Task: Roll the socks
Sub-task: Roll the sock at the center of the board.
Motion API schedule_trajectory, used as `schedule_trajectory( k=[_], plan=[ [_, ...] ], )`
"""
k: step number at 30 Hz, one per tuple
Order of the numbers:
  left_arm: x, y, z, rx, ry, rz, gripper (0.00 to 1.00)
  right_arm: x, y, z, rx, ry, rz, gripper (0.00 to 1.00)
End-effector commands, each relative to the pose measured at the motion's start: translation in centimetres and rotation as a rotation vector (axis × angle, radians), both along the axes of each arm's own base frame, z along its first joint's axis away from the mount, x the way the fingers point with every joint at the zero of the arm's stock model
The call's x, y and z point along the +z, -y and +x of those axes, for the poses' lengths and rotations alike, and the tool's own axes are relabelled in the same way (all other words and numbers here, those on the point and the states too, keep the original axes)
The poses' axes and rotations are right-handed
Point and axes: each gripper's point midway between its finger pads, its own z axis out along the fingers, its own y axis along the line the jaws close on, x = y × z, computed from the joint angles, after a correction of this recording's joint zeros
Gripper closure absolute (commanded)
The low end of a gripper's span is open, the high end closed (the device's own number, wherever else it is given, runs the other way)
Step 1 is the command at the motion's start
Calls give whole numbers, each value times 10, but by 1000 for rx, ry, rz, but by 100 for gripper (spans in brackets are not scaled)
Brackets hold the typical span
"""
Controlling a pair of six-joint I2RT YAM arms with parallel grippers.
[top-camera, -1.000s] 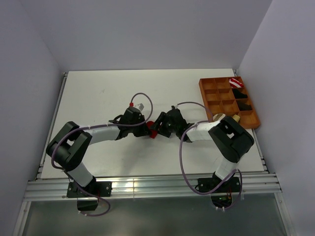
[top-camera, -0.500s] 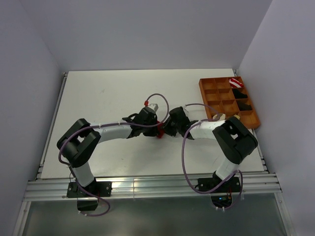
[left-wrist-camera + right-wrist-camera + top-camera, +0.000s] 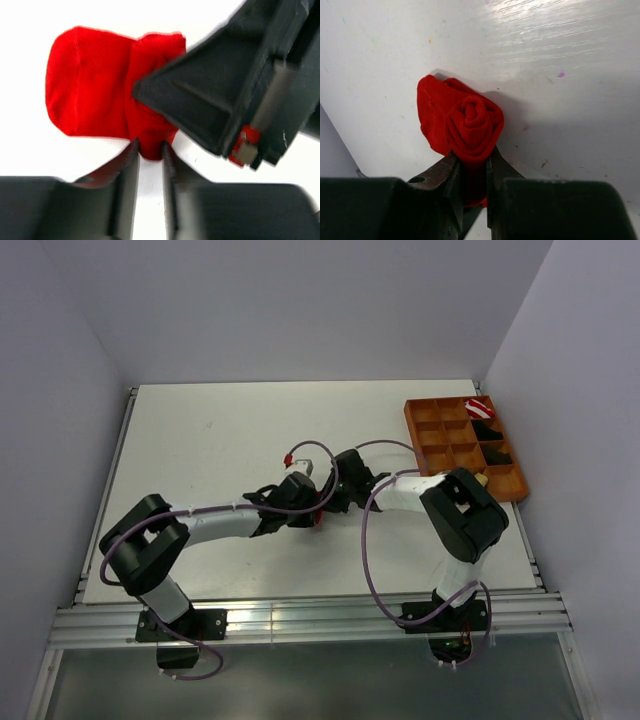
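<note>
Having just clamped onto the partly rolled red fabric sock at mid-frame, my right claw seems to be holding the unfinished roll, while my left claw flanks its tip, grip unclear.

Pale lavender walls enclose a white table edged by an aluminium rail.

Left claw and right claw crowd the red sock; tray stands aside.
</note>
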Motion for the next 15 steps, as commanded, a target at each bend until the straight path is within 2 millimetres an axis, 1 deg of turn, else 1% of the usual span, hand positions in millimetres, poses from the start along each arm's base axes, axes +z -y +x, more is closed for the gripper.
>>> schedule_trajectory(
  k=[1,2,3,5,7,13,14,15],
  plan=[
    [-2,-18,-17,55,22,75,65,-45,27,-36,62,-143,-193,100],
    [6,-14,-18,55,49,68,62,-45,26,-36,65,-149,-192,100],
    [9,-18,-13,81,90,91,57,-45,26,-37,70,-154,-196,100],
    [18,-15,-15,84,136,97,56,-44,25,-38,82,-156,-199,100],
    [26,-16,-8,110,199,101,55,-42,26,-39,94,-162,-208,100],
    [50,-11,-1,115,371,139,55,-34,19,-36,123,-158,-190,100],
    [55,-5,0,108,394,122,55,-34,18,-36,123,-158,-187,100],
    [55,-4,0,103,403,126,54,-33,18,-36,125,-157,-185,100]
  ],
)
